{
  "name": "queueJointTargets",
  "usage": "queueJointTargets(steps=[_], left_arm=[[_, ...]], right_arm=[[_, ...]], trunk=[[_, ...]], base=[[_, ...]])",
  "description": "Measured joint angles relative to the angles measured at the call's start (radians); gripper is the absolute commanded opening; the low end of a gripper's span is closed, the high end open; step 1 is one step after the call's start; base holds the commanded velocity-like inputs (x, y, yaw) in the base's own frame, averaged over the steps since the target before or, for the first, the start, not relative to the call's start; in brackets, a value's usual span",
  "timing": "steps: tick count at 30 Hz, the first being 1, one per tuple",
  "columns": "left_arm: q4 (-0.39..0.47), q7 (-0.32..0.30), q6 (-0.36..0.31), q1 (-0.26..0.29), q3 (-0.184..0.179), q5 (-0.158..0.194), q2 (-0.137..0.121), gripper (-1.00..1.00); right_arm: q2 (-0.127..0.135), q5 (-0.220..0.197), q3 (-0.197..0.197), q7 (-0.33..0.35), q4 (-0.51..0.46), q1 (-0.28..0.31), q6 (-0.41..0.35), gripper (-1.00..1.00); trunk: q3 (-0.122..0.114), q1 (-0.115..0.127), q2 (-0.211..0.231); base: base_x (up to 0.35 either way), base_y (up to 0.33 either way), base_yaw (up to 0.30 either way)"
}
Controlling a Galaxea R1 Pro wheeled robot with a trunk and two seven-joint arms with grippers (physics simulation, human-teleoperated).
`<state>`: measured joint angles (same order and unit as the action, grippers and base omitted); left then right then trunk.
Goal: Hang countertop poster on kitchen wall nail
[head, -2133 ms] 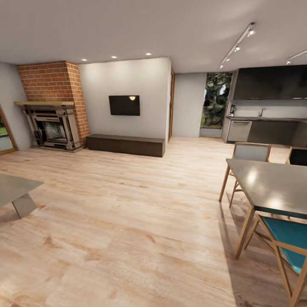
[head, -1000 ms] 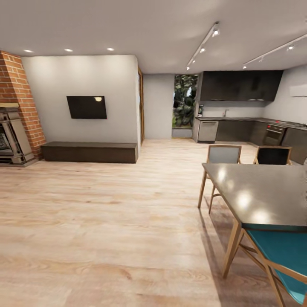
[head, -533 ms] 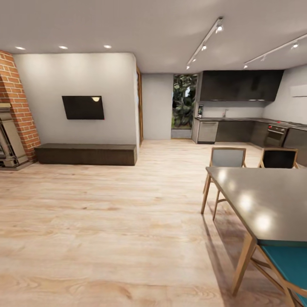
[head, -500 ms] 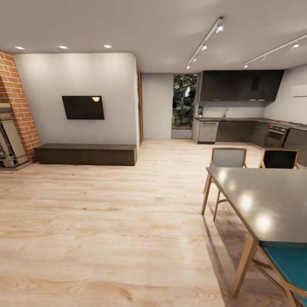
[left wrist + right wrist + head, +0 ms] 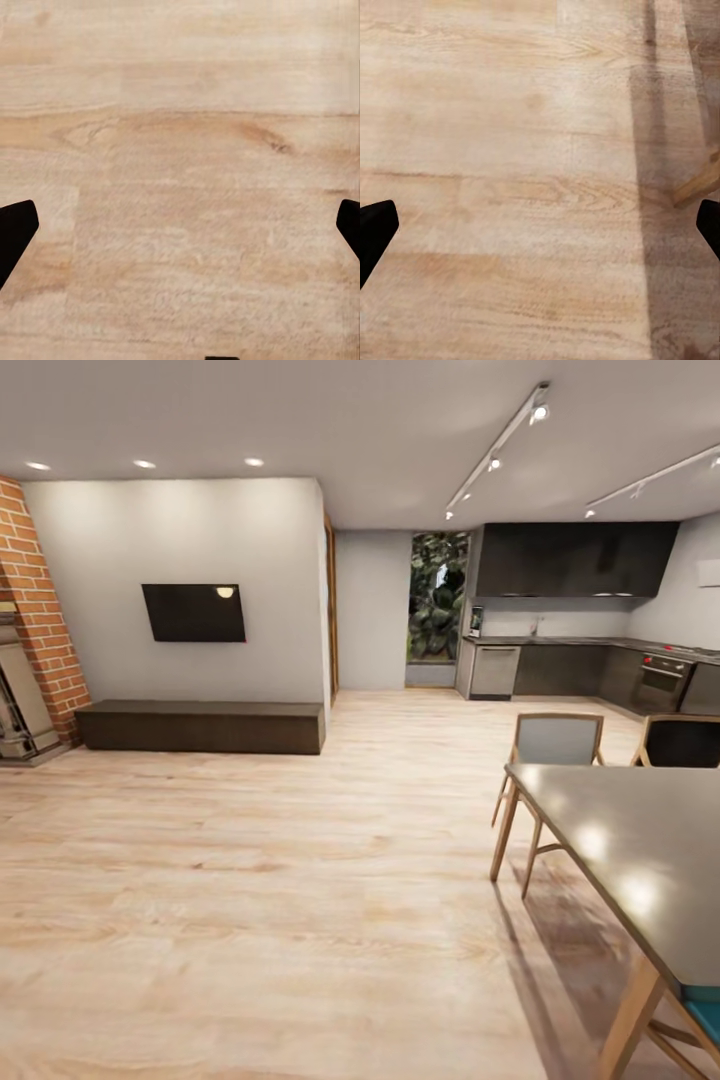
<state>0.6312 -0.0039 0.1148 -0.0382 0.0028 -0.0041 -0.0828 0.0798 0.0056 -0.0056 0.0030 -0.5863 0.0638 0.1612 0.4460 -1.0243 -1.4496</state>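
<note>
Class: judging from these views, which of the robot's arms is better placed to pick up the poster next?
Neither yet. Both the left gripper and right gripper hang open over bare wooden floor, and the kitchen countertop is far across the room.

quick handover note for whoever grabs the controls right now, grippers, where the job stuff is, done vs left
Left gripper: open, empty, fingers spread wide over bare wood floor.
Right gripper: open, empty, also over floor, with a wooden furniture leg near one edge.
Robot stands in the living area; dining table close on the right.
Kitchen countertop is far across the room, under dark upper cabinets. The poster and wall nails are too far off to make out.
Done: nothing grasped.
Left: drive to the counter, probably passing left of the table, find and pick up the poster, hang it on a nail.
</note>
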Motion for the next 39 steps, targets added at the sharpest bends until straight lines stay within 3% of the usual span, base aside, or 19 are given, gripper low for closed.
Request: queueJointTargets(steps=[39], left_arm=[[0.001, 0.001, 0.000, 0.000, 0.001, 0.001, 0.000, 1.00]], right_arm=[[0.000, -0.001, 0.000, 0.000, 0.000, 0.000, 0.000, 1.00]], trunk=[[0.000, 0.000, 0.000]], base=[[0.337, 0.020, 0.000]])
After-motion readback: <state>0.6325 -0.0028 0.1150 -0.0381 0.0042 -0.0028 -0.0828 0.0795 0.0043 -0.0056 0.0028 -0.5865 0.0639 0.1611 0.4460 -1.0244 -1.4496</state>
